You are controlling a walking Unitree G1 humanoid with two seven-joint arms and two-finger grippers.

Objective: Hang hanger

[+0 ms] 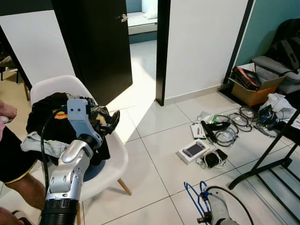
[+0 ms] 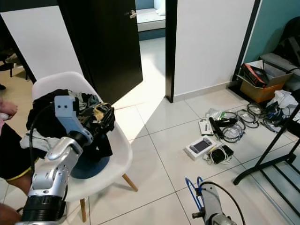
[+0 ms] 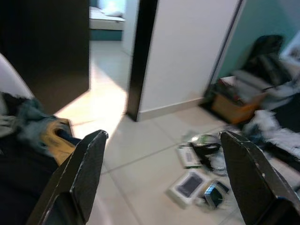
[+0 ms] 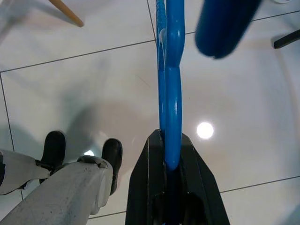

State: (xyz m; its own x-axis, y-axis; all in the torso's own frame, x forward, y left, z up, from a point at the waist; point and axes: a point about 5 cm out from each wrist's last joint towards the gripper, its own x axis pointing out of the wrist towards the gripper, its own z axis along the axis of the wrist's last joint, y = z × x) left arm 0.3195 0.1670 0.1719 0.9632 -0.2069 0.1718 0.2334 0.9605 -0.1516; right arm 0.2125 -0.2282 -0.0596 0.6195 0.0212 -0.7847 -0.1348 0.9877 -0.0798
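A white-tiled floor (image 1: 154, 154) runs to a dark open door (image 1: 101, 42). In the head views, the left gripper (image 1: 110, 123) hovers over clothes (image 1: 47, 117) on the white chair (image 1: 117, 154). In its wrist view, the fingers (image 3: 86, 166) are spread wide, holding nothing. The right wrist view shows the right gripper (image 4: 171, 154) clamped on the blue hanger (image 4: 169, 84), well apart from the chair.

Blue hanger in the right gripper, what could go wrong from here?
The right gripper pinches the blue hanger by a thin edge, so it may twist or slip. Cables and boxes litter the floor before the black rack, a tripping risk. The open left gripper over the clothes on the white chair could snag fabric.
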